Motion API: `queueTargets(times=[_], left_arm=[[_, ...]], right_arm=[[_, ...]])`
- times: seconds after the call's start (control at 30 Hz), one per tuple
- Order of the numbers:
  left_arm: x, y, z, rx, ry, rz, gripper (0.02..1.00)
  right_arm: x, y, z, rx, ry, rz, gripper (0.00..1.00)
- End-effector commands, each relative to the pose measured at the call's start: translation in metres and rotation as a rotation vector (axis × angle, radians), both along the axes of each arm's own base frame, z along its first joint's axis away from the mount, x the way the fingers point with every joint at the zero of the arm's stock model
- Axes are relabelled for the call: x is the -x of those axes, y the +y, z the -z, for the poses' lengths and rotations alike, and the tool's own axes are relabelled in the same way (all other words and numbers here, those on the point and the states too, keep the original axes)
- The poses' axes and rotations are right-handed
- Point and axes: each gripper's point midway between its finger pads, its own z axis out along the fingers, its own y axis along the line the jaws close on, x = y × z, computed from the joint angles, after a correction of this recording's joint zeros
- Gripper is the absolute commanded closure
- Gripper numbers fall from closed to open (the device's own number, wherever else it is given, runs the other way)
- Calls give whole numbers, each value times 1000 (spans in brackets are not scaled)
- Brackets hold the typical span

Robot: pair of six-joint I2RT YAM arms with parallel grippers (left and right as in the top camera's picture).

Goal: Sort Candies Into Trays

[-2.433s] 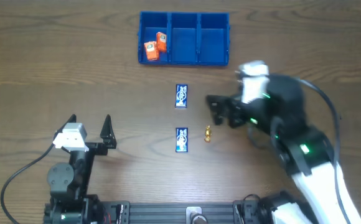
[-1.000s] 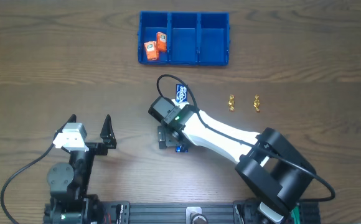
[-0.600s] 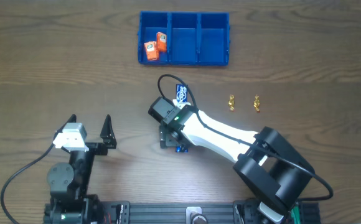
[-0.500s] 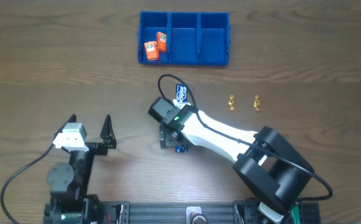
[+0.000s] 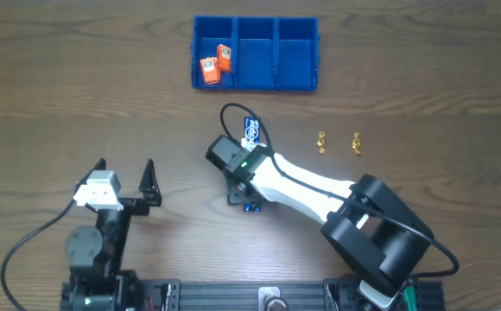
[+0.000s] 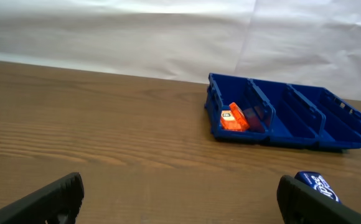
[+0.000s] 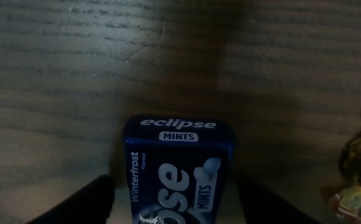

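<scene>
A blue three-compartment tray [image 5: 294,52] stands at the far middle, with two orange candies [image 5: 213,65] in its left compartment. One blue mint box [image 5: 251,130] lies below the tray, partly behind the right arm's cable. My right gripper [image 5: 244,195] is low over a second blue mint box [image 7: 179,171], open, with a finger on each side and narrow gaps. Two gold wrapped candies [image 5: 321,142] lie to the right, and another gold candy [image 7: 360,163] lies close beside the straddled box. My left gripper [image 5: 126,175] stands open near its base, holding nothing.
The right arm [image 5: 320,194] stretches diagonally across the table's middle from the bottom right. The left wrist view shows the tray [image 6: 330,115] with the orange candies [image 6: 233,117] and a mint box [image 6: 317,185] across bare wooden tabletop.
The right arm swung from the right side of the table over to the lower mint box. In the last second its gripper settled slightly over the box. The left arm stayed still.
</scene>
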Motion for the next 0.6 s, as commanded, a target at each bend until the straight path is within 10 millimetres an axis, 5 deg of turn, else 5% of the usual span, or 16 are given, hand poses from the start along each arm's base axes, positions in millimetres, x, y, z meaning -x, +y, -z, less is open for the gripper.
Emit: queueTargets(times=[0.03, 0.43, 0.6], left_arm=[[1, -2, 16, -9, 46, 16, 20], [1, -2, 16, -9, 46, 16, 20], [1, -2, 16, -9, 46, 16, 20]], right_arm=[[-6, 2, 0, 12, -19, 6, 402], [-5, 3, 5, 20, -18, -1, 533], [-7, 4, 3, 17, -25, -1, 715]])
